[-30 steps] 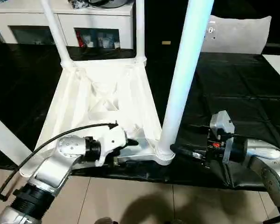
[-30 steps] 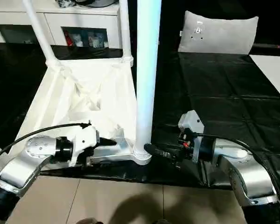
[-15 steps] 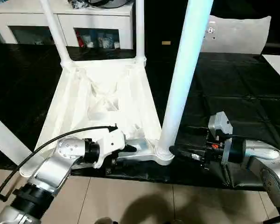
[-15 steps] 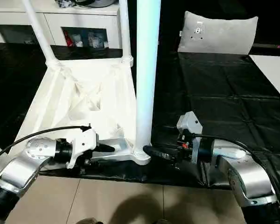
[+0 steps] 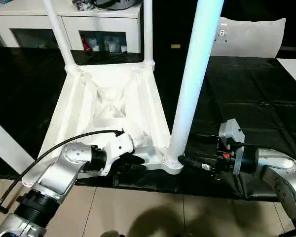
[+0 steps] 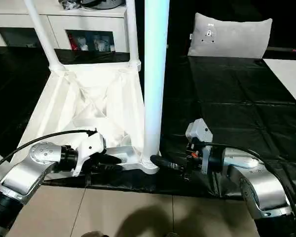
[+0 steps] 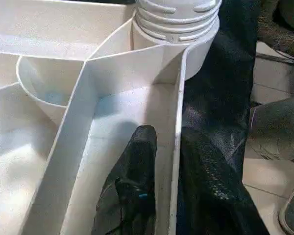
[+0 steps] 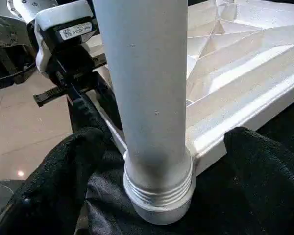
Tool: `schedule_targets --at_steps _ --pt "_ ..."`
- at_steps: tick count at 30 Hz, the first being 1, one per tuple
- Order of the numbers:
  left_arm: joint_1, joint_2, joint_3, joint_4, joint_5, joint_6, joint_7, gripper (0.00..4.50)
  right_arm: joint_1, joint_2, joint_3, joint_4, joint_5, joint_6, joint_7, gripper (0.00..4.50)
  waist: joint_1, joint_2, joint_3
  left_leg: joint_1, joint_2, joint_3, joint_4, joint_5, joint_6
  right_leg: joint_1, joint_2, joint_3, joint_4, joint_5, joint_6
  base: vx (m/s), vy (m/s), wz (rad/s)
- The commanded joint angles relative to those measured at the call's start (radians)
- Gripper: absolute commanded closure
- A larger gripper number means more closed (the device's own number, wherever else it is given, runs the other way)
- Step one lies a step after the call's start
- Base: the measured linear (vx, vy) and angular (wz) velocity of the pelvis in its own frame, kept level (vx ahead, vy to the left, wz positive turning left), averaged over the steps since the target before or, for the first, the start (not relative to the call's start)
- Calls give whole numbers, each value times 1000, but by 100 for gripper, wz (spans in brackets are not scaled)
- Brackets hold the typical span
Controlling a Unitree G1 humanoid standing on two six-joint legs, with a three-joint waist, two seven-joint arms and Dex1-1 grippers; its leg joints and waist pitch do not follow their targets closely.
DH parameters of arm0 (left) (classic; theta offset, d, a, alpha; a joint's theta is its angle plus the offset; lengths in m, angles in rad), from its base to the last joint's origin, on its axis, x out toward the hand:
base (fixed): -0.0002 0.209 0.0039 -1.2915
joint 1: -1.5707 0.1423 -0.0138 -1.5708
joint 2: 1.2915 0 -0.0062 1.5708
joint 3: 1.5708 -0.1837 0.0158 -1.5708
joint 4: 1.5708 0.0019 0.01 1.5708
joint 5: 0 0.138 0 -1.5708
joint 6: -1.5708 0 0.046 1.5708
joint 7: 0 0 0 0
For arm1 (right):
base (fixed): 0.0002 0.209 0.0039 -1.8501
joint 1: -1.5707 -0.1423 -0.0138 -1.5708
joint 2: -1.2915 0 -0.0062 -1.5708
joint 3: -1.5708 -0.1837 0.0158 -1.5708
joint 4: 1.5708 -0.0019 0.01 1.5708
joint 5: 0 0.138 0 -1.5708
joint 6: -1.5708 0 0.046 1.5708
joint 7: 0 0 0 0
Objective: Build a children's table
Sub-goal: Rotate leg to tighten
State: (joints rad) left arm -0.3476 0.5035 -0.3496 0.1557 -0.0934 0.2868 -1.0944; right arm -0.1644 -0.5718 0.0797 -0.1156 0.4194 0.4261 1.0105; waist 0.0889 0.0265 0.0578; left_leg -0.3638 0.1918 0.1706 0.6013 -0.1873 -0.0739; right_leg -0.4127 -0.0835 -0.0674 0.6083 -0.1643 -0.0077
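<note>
1. The work surface [image 5: 246, 94], covered in black, carries the children's table [image 5: 108, 106], which lies upside down near the front edge with its ribbed underside facing up.
2. Four legs stand in corner sockets: two at the far corners, one at the front left corner, and the near leg [image 5: 192, 79] at the front right corner, with its threaded base [image 8: 159, 188] sitting in the socket [image 7: 179, 29].
3. The left gripper [image 7: 161, 196] pinches the front rim wall of the table top, one finger [image 7: 132, 181] inside the rim and the other outside.
4. The right gripper [image 8: 159, 161] is spread, with one finger at each side of the near leg's base; it looks like it does not press the leg.
5. Risk: if the thread is not fully turned in, the tall leg may lean or fall out. If the left gripper slips from the thin rim, the top may turn together with the leg.
6. Hard to see: the tops of all legs are cut off, and how deep the thread sits cannot be judged.
</note>
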Motion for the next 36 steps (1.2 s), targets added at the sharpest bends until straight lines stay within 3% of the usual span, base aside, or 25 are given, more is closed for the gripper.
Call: schedule_targets --at_steps 1,2,3,6,9,12,14,15,16,17,20,30,36 --pt "-6 15 -17 26 29 6 5 402 -19 -7 4 -11 -6 7 3 0 2 -7 -61 4 23 -11 -78 -280 30 45 -51 35 -104 -510 -92 0 0 0" --pt "-6 15 -17 26 29 6 5 402 -19 -7 4 -11 -6 7 3 0 2 -7 -61 4 23 -10 -77 -281 30 44 -50 35 -104 -511 -91 0 0 0" --pt "-8 18 -22 28 37 4 4 431 -20 -7 6 -10 -6 7 4 0 2 -6 -60 4 23 -11 -77 -285 30 44 -51 35 -105 -520 -88 0 0 0" --pt "-18 23 -36 39 48 -8 -12 438 -39 -4 25 16 -11 -8 27 0 2 -7 -61 5 22 -12 -78 -291 28 43 -51 34 -106 -536 -81 0 0 0" --pt "-28 21 -35 45 39 -23 -30 450 -58 0 34 41 -6 -10 51 35 -1 -6 -62 3 23 -13 -78 -286 28 44 -51 34 -104 -522 -86 0 0 0" --pt "-46 25 -36 51 17 -77 -93 450 -100 3 62 100 12 -3 126 47 -1 -5 -68 2 25 -10 -75 -256 36 47 -51 37 -94 -437 -123 0 0 0" --pt "-52 29 -38 47 2 -100 -130 450 -117 -1 80 120 17 3 165 79 2 -5 -71 -1 28 -10 -74 -230 41 51 -51 39 -84 -362 -152 0 0 0" --pt "-55 31 -40 47 -1 -108 -142 450 -123 -1 86 128 17 2 176 79 1 -10 -72 -3 28 -10 -73 -218 45 54 -51 38 -81 -337 -161 0 0 0" --pt "-57 32 -42 47 -3 -113 -148 450 -127 -1 89 133 16 1 181 79 5 -6 -75 -2 28 -7 -69 -185 51 53 -50 40 -73 -267 -188 0 0 0" --pt "-63 37 -48 48 -4 -121 -168 450 -146 7 98 164 6 -9 190 100 5 -9 -76 -2 28 -6 -68 -178 54 53 -50 39 -70 -248 -198 0 0 0" --pt "-80 46 -59 57 9 -142 -197 450 -194 25 130 246 -33 -42 215 124 5 -5 -75 -3 28 -4 -66 -174 57 54 -51 38 -66 -229 -221 0 0 0" --pt "-132 38 -51 140 40 -178 -193 450 -247 54 163 308 -35 -51 275 209 17 -5 -69 5 29 -5 -72 -239 25 53 -55 39 -78 -354 -181 0 0 0" --pt "-158 0 -22 187 26 -121 -130 450 -240 89 151 309 -31 -44 244 243 22 -4 -68 7 29 -5 -74 -248 18 51 -54 38 -82 -386 -169 0 0 0"
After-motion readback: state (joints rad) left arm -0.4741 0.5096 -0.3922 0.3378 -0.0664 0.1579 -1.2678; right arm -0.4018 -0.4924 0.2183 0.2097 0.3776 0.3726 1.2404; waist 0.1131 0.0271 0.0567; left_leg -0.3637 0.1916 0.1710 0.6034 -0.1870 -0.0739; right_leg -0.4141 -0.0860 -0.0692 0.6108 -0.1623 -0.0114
